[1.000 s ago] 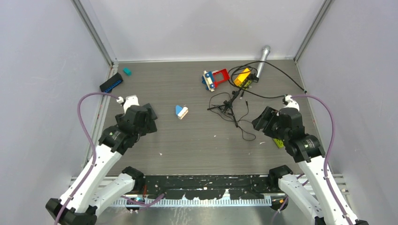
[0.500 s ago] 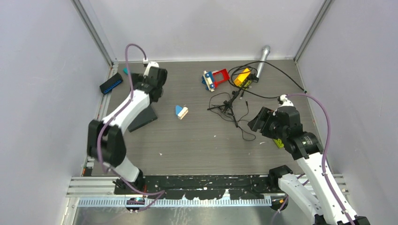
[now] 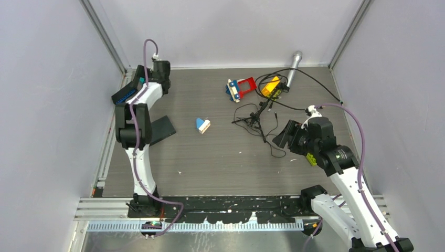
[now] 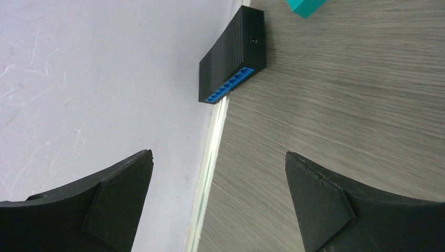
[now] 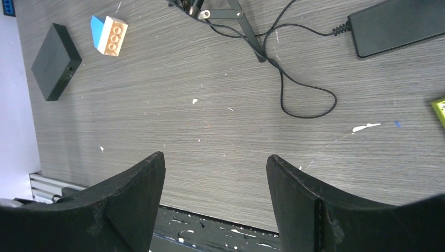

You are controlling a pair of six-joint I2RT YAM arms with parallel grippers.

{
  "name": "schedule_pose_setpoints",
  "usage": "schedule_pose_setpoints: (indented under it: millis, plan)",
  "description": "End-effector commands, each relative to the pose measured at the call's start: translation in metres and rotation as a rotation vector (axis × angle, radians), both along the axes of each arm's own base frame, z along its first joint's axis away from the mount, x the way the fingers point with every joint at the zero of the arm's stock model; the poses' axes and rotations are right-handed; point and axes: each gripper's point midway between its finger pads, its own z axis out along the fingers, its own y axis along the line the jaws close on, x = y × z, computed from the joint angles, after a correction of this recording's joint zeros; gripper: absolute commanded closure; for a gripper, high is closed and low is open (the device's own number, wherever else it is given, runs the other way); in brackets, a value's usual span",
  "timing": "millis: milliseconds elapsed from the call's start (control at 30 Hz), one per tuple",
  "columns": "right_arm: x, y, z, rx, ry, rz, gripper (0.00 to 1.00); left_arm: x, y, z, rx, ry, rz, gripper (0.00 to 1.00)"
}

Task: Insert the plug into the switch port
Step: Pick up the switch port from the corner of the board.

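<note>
1. Nearest to me, the right hand (image 5: 215, 158) hangs over the right half of the grey worktop (image 3: 220, 163). It is released, with its jaws wide apart and nothing between them.
2. A small green piece (image 5: 440, 110) lies just to the right of that hand.
3. Ahead of the right hand is the black power adapter (image 5: 396, 23). Its thin cable (image 5: 341, 28) runs off it and curls into a loop on the worktop. I cannot pick out the plug end in the tangle.
4. Near the middle of the worktop, a small black folding stand (image 3: 254, 119) lies among the cable. A blue-and-tan brick (image 3: 202, 124) is to its left. Further left is a flat black box (image 3: 160, 128).
5. At the far left, the left hand (image 4: 218, 156) is also released. Its fingers are spread and hold nothing.
6. The switch (image 4: 233, 58) lies just beyond that hand, hard against the left wall at the worktop's edge. It is apart from the fingers, and its row of blue ports faces the wrist camera. No cable is in the ports that I can see.
7. A teal block (image 3: 141, 80) sits near the switch, a little further back.
8. Along the back are a red-and-blue toy (image 3: 240, 87), a yellow brick (image 3: 271, 85) and a silver cylinder (image 3: 294, 65) near the far wall.
</note>
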Motion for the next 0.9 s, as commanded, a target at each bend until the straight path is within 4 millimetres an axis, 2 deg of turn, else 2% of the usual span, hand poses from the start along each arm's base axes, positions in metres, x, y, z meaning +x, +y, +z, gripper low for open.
schedule_pose_setpoints:
  millis: [0, 133, 333, 367, 433, 567, 867]
  plan:
    - [0.001, 0.012, 0.006, 0.032, -0.016, 0.069, 0.25, 0.019, 0.035, -0.006, 0.111, -0.004, 0.024, 0.00]
    - [0.001, 0.016, 0.002, 0.037, 0.007, 0.090, 0.25, 0.030, 0.048, -0.033, 0.083, 0.008, 0.013, 0.00]
    - [0.003, 0.016, -0.003, 0.031, 0.033, 0.087, 0.25, 0.058, 0.050, -0.068, 0.126, 0.076, -0.035, 0.00]
    - [0.002, 0.015, -0.004, 0.026, 0.039, 0.082, 0.25, 0.060, 0.050, -0.076, 0.123, 0.095, -0.038, 0.00]
    - [0.001, 0.013, -0.004, 0.021, 0.044, 0.076, 0.25, 0.058, 0.068, -0.087, 0.103, 0.123, -0.008, 0.00]
    - [0.003, 0.010, -0.006, 0.008, 0.045, 0.057, 0.25, 0.057, 0.082, -0.109, 0.092, 0.153, 0.015, 0.00]
    - [0.011, 0.008, -0.016, -0.016, 0.074, 0.040, 0.25, 0.054, 0.106, -0.123, 0.073, 0.205, 0.042, 0.01]
